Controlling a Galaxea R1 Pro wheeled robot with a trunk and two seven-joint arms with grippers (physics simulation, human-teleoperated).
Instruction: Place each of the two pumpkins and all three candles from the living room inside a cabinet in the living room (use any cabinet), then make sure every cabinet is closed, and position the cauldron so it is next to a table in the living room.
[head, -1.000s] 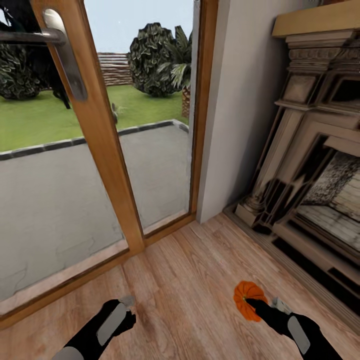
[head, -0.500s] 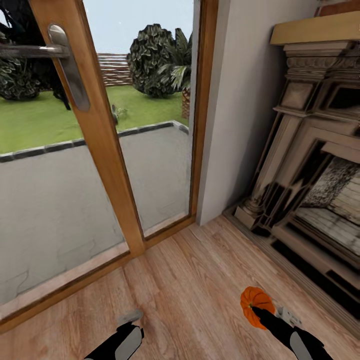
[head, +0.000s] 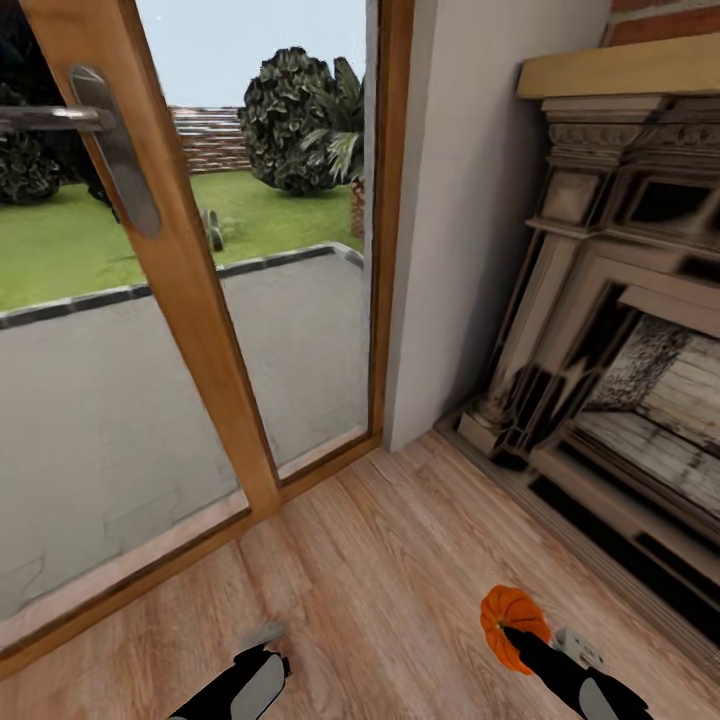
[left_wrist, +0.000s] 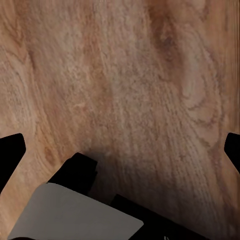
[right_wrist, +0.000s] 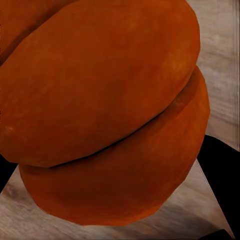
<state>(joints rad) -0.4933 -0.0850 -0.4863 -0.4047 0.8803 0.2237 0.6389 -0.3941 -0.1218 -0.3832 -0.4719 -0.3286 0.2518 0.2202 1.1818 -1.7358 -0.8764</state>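
Note:
One bright-orange ribbed pumpkin (head: 503, 608) hangs low over the wooden floor at the lower right, with my right gripper (head: 518, 637) shut on it. Seen up close in the right wrist view, the pumpkin (right_wrist: 110, 100) bulges between the dark fingers (right_wrist: 222, 167). My left gripper (head: 262, 645) sits at the bottom edge of the head view. In the left wrist view it (left_wrist: 120, 150) is open, with only floorboards between its fingertips. The candles, the cabinet, the cauldron and the table are out of view.
A wood-framed glass door (head: 190, 300) with a metal handle (head: 110, 150) stands ahead on the left, a patio and lawn behind it. A white wall corner (head: 450, 230) and an ornate fireplace (head: 620, 330) close off the right. Wooden floor (head: 380, 570) lies between.
The whole view has shifted, so the camera has moved. My left arm has drawn back toward the bottom edge. The pumpkin stays held in the right gripper, a little lower in the picture.

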